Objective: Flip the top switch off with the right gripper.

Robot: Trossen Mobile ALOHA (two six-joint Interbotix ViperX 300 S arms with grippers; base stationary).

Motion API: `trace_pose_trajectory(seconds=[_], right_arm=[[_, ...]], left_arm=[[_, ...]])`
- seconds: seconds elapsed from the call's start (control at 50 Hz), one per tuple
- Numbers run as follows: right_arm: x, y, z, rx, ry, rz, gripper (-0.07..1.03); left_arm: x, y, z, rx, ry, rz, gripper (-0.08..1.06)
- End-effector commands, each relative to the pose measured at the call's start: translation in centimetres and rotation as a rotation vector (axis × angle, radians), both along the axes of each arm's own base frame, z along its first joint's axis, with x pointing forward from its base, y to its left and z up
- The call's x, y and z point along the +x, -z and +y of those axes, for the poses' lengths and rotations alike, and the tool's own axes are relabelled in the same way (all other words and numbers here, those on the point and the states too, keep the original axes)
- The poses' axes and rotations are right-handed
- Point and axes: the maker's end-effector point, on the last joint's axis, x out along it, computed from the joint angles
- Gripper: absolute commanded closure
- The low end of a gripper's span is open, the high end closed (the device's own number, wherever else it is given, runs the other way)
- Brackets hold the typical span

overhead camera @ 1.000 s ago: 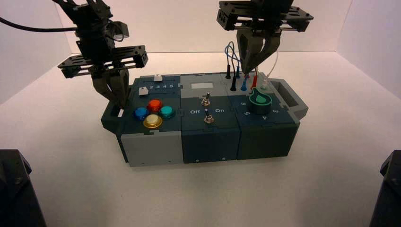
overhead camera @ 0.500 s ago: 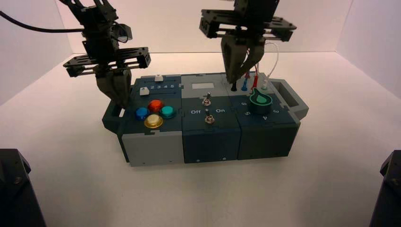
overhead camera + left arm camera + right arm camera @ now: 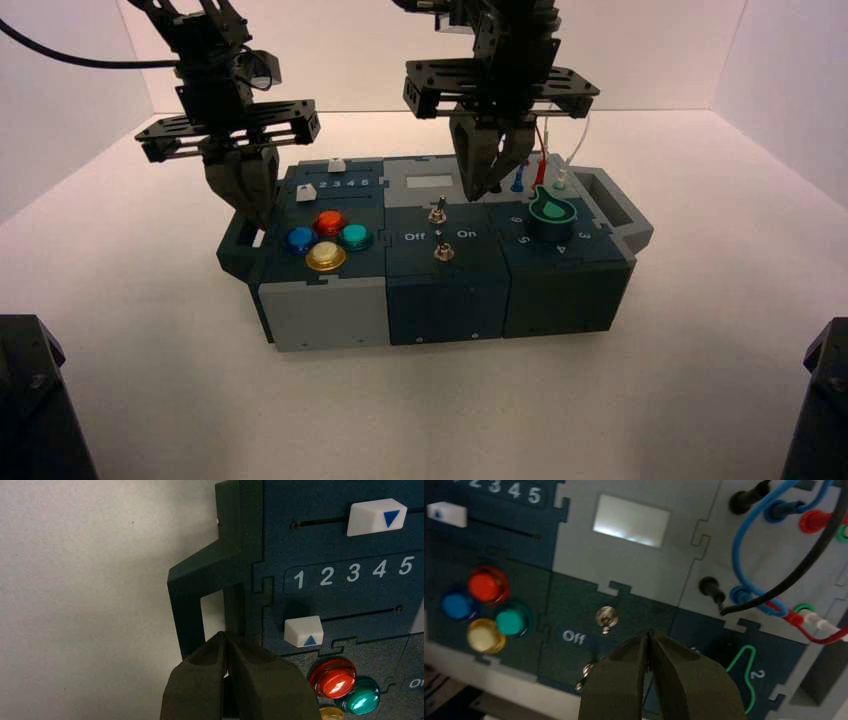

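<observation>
The top switch [image 3: 437,212] is a small silver toggle on the box's dark middle panel, just below the pale grey plate [image 3: 428,183]. It also shows in the right wrist view [image 3: 606,617], next to the "Off" lettering. The twin toggle [image 3: 440,250] sits nearer the front. My right gripper [image 3: 488,192] hangs shut and empty just to the right of the top switch and a little above it, without touching it; the right wrist view shows its tips [image 3: 647,632] closed together. My left gripper [image 3: 250,212] is shut and empty over the box's left handle [image 3: 200,587].
The box [image 3: 560,290] carries four coloured buttons [image 3: 326,240] and two sliders [image 3: 305,630] on the left. A green knob [image 3: 550,212] and plugged wires [image 3: 749,545] stand right of my right gripper. White walls close in the table.
My right gripper has moved left and down, from above the wires to beside the top switch. The left arm has shifted only slightly.
</observation>
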Motion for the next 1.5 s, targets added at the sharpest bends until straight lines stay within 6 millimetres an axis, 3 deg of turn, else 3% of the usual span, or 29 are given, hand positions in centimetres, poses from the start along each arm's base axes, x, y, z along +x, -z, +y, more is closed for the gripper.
trace_pose_trajectory(seconds=[0.02,0.6,1.0,1.5], right_arm=[[0.8,-1.1,1.0,0.002,-0.006,-0.048,0.98],[0.3,-0.1,2.8,-0.018,-0.013,-0.017,0.98],[-0.7,-0.6,5.8,0.016,-0.035,-0.009,0.98],[-1.4,-1.2,6.8,0.032,-0.051,-0.006,0.98]], left_arm=[[-0.1,0.2,-0.9,-0.002,0.082,-0.015,1.01],[-0.2,-0.2,-0.9,-0.006,0.100,-0.025,1.01],[-0.4,-0.2,-0.8,-0.005,0.102,-0.013,1.01],[-0.7,-0.4,-1.1,-0.005,0.114,-0.012,1.01]])
